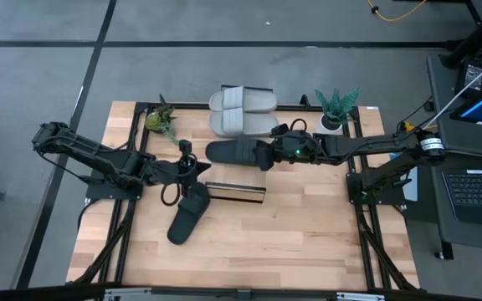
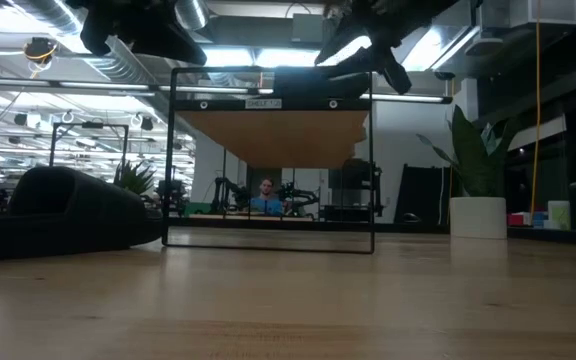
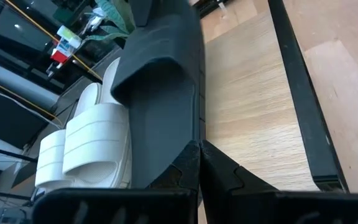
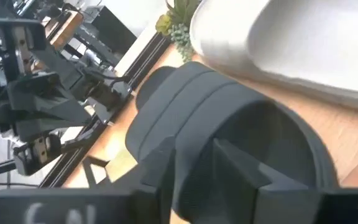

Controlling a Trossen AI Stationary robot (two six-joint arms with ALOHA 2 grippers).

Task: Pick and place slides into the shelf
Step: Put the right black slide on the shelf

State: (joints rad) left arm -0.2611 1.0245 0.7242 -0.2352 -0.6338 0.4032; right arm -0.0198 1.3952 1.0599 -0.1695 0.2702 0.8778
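The light wooden counter (image 1: 308,242) carries the dark-framed, wood-topped shelf (image 2: 268,135) toward 12 o'clock. On the shelf lie the two light grey ribbed slides (image 1: 241,110), with one black ribbed slide (image 1: 233,153) just at their 6 o'clock. The right gripper (image 1: 266,155) reaches into that slide's strap; whether its fingers grip or have let go cannot be told. To finish well, it should free the strap and lift straight out without dragging the slide against the grey pair. The left gripper (image 1: 189,167) hangs nearby at 9 o'clock, fingers (image 3: 185,168) pressed together and empty. The other black slide (image 1: 187,219) waits on the counter at 7 o'clock.
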